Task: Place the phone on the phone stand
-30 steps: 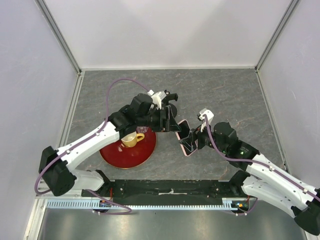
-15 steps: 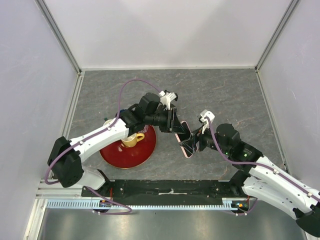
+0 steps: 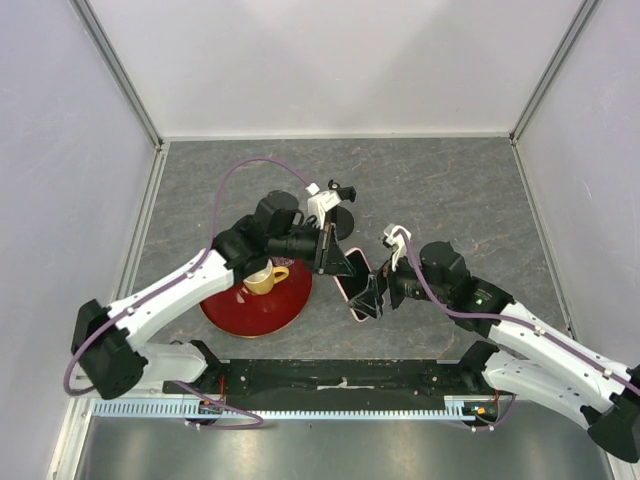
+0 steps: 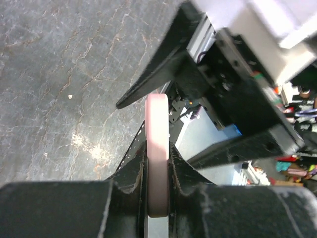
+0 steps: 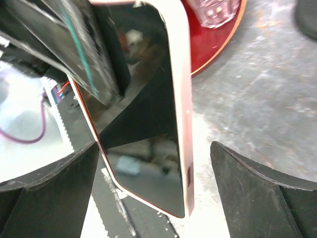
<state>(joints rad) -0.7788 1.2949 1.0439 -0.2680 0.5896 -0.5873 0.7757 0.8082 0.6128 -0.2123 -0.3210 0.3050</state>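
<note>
L gripper (image 4: 157, 168) pinched tight on phone (image 5: 143, 114), on its pink edge. R gripper (image 5: 153, 171) spread wide, fingers flanking phone. Phone held in air, screen up, btwn both grippers, mid-table, just right of red tray (image 3: 240, 312).

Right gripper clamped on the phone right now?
No. In the right wrist view the right gripper is open: one finger stands clear of the phone, with a plain gap between them.
</note>
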